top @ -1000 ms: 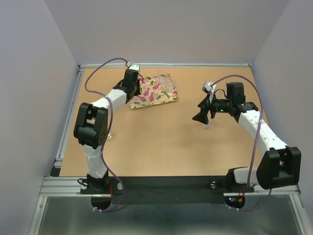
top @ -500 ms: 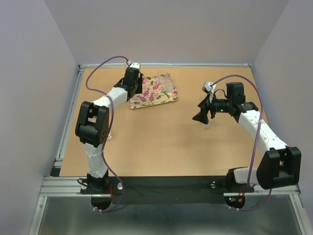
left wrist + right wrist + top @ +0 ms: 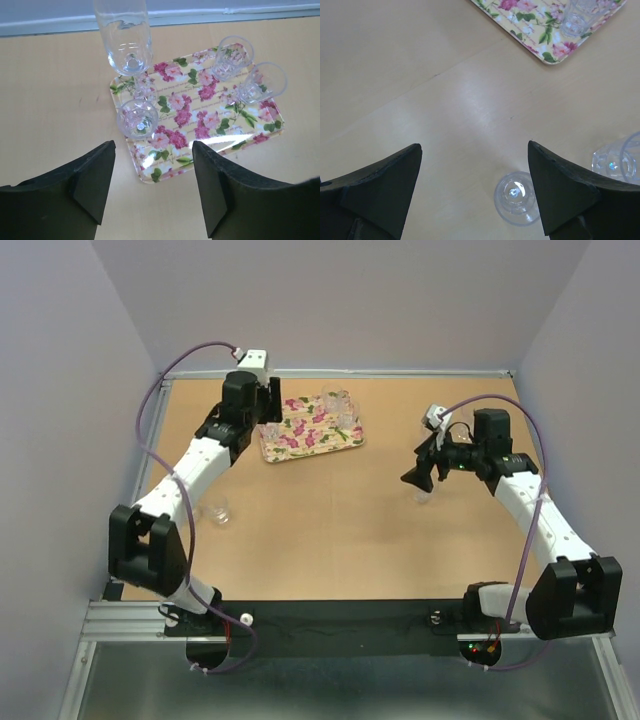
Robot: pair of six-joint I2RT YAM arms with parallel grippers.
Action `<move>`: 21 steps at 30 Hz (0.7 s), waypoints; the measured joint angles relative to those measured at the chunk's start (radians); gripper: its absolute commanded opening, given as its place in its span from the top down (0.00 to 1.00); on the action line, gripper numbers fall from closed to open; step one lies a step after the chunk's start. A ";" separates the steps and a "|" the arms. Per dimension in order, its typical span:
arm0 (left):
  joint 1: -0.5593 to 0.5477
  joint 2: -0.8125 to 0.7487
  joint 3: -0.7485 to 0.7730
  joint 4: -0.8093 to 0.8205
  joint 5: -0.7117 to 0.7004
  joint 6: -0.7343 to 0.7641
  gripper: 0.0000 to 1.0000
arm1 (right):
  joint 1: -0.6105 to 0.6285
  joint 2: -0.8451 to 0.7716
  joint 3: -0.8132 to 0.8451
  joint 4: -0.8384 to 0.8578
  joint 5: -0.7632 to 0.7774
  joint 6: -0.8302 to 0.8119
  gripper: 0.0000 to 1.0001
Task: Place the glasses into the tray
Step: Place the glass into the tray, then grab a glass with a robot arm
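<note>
The flowered tray (image 3: 312, 436) lies at the back left of the table, and several clear glasses stand on it. In the left wrist view a small glass (image 3: 137, 119) stands near the tray's (image 3: 200, 125) left edge, a taller glass (image 3: 125, 40) behind it, and two more (image 3: 231, 56) (image 3: 262, 82) at the right. My left gripper (image 3: 152, 150) hovers open above the tray's left edge, holding nothing. My right gripper (image 3: 475, 147) hangs open over the table. A glass (image 3: 516, 197) stands below it, close to the right finger.
Another glass (image 3: 620, 160) stands at the right edge of the right wrist view. Loose glasses (image 3: 219, 511) stand on the table beside the left arm's elbow. The tray's corner (image 3: 545, 50) shows at the top of the right wrist view. Walls close the table in.
My left gripper has opened and drawn up and back from the tray, leaving a glass standing on it. The right arm has shifted slightly to the right, still open.
</note>
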 measured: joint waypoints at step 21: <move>0.037 -0.689 -0.496 0.032 -0.036 0.058 0.03 | -0.078 0.003 0.026 -0.023 0.201 0.078 0.07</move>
